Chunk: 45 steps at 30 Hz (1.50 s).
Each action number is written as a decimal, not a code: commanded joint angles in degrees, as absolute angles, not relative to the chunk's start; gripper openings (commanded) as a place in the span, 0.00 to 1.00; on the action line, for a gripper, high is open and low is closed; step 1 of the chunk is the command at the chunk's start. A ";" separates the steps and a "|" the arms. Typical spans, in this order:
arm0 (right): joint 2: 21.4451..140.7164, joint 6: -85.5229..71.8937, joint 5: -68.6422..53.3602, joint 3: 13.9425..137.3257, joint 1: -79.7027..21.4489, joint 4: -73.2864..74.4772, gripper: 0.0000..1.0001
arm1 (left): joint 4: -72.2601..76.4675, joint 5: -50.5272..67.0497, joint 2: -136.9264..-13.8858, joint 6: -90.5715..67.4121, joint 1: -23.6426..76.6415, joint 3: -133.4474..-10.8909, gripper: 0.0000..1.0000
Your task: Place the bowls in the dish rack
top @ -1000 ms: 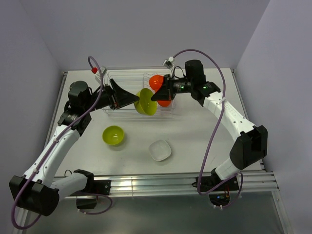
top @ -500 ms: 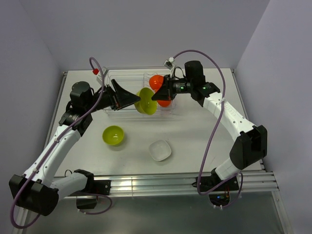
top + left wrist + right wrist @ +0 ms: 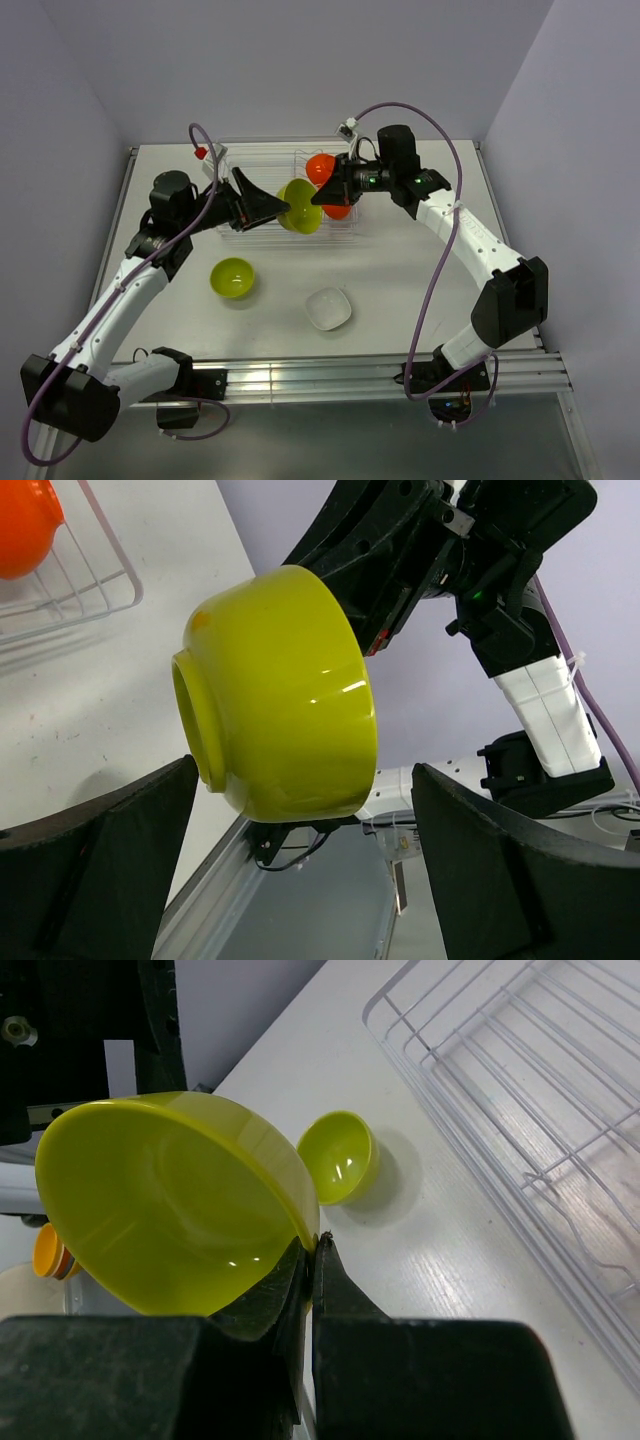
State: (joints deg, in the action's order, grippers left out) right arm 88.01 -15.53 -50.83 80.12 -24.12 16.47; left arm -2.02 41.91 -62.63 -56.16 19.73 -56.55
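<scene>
Left gripper [image 3: 272, 205], fingers spread wide: brackets the glossy lime-green round plastic bowl [image 3: 300, 207] from its base side, leaves a gap at each finger, grips nothing. Held bowl: in the air, tilted on edge, over the near right part of the silver-grey wire dish rack [image 3: 262, 142] as seen from above, just beside two glossy orange plastic bowls [image 3: 321, 167] inside it. Right gripper [image 3: 318, 195]: clamped tight on the thin rim, carries the whole weight.

Risks, as a judgement:
- May pivot or slip in so narrow a pinch on slick plastic.
- May drop onto the wires and bounce out if released before the left side closes.
- May knock the orange bowls if lowered without lining up with the prongs.
</scene>
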 commanded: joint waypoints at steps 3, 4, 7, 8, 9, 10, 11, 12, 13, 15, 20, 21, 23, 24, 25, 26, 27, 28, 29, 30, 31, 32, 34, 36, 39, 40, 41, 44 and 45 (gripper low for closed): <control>87.10 -14.59 -48.26 82.53 -25.14 16.87 0.00 | -1.67 40.69 -62.93 -55.99 20.30 -56.95 0.92; 87.10 -14.59 -48.16 82.53 -25.48 17.05 0.00 | -1.67 40.43 -63.02 -55.99 20.30 -56.95 0.91; 87.10 -14.33 -47.46 82.35 -25.57 17.22 0.00 | -1.14 40.34 -63.02 -56.34 20.39 -56.69 0.86; 87.10 -14.07 -47.37 82.35 -25.66 17.31 0.00 | -1.06 40.52 -63.02 -56.34 20.39 -56.78 0.86; 87.10 -13.98 -47.20 82.27 -25.58 17.40 0.00 | -1.05 40.43 -63.02 -56.42 20.39 -56.78 0.85; 87.10 -13.97 -47.11 82.35 -25.66 17.49 0.00 | -1.05 40.34 -63.10 -56.51 20.39 -56.78 0.85; 87.10 -13.89 -46.76 82.35 -25.75 17.49 0.00 | -1.05 40.17 -63.11 -56.60 20.39 -56.69 0.85; 87.10 -13.97 -46.76 82.44 -25.75 17.66 0.00 | -1.05 40.17 -63.19 -56.60 20.39 -56.60 0.85; 87.19 -13.97 -46.58 82.53 -25.75 17.67 0.00 | -0.97 40.17 -63.28 -56.60 20.48 -56.43 0.85; 87.10 -13.97 -46.41 82.44 -25.84 17.58 0.00 | -0.88 40.08 -63.46 -56.69 20.48 -56.34 0.83; 87.01 -13.80 -45.97 82.44 -25.93 17.93 0.00 | -0.97 40.08 -63.63 -56.95 20.57 -56.16 0.77; 87.01 -13.62 -45.71 82.53 -25.93 17.93 0.00 | -0.97 40.17 -63.72 -56.95 20.65 -56.08 0.77; 86.84 -13.36 -45.44 82.70 -26.02 18.19 0.00 | -1.14 40.08 -63.81 -56.95 20.65 -55.99 0.78; 86.84 -13.01 -44.83 82.79 -26.28 18.72 0.00 | -1.32 39.99 -63.81 -56.87 20.65 -55.99 0.79; 86.75 -12.83 -44.56 82.88 -26.37 18.89 0.00 | -1.32 39.99 -63.81 -56.87 20.65 -55.90 0.80; 86.75 -12.57 -44.21 82.88 -26.45 18.90 0.00 | -1.23 39.99 -63.81 -56.87 20.65 -55.90 0.80; 86.66 -12.57 -43.60 82.79 -26.63 19.07 0.00 | -1.14 39.99 -63.81 -56.95 20.65 -55.90 0.82; 86.75 -12.48 -43.51 82.88 -26.72 19.25 0.00 | -1.14 39.90 -63.90 -56.95 20.57 -55.90 0.82; 86.84 -12.48 -43.33 83.14 -26.72 19.42 0.00 | -1.14 39.73 -63.81 -56.87 20.65 -55.99 0.82; 86.92 -12.48 -43.33 83.23 -26.89 19.51 0.00 | -1.32 39.81 -63.81 -56.69 20.57 -55.99 0.82; 86.92 -12.48 -43.24 83.23 -26.98 19.51 0.00 | -1.41 39.73 -63.81 -56.60 20.65 -55.99 0.82; 86.92 -12.57 -43.16 83.23 -26.98 19.42 0.00 | -1.41 39.81 -63.90 -56.51 20.65 -55.99 0.81; 86.84 -12.57 -43.15 83.23 -27.07 19.42 0.00 | -1.41 39.81 -63.81 -56.43 20.74 -55.81 0.76; 86.92 -12.48 -43.15 83.32 -27.07 19.69 0.00 | -1.32 39.90 -63.63 -56.25 20.74 -55.64 0.70; 87.10 -12.39 -43.24 83.58 -27.16 19.95 0.00 | -0.97 39.99 -63.72 -56.16 20.74 -55.37 0.60; 87.19 -12.31 -43.33 83.85 -27.25 20.04 0.00 | -0.97 39.99 -63.72 -56.16 20.74 -55.37 0.58; 87.27 -12.04 -43.33 83.93 -27.33 20.21 0.00 | -0.88 39.90 -63.81 -56.16 20.74 -55.37 0.51; 87.45 -11.78 -43.15 84.29 -27.42 20.74 0.00 | -1.14 39.46 -63.90 -55.90 20.74 -55.55 0.39; 87.54 -11.69 -43.33 84.46 -27.51 21.09 0.00 | -1.14 39.11 -63.98 -55.72 20.66 -55.55 0.29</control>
